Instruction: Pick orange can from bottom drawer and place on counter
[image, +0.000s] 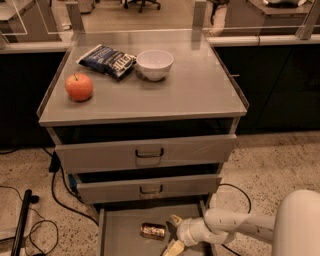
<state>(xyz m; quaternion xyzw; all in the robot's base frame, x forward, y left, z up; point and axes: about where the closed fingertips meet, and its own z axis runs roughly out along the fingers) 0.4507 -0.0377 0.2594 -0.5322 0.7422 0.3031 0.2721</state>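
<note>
The orange can (153, 230) lies on its side on the floor of the bottom drawer (120, 235), which is pulled out at the bottom of the cabinet. My gripper (171, 233) is inside the drawer just right of the can, fingers spread, one fingertip (175, 219) above and one below near the frame edge. The can is free, not between the fingers. The counter (190, 85) is the grey top of the cabinet above.
On the counter sit an orange-red apple (79, 86), a dark blue chip bag (107, 60) and a white bowl (154, 64). Two upper drawers with handles (149, 153) stick out slightly. Black cables (30, 210) lie on the floor at left.
</note>
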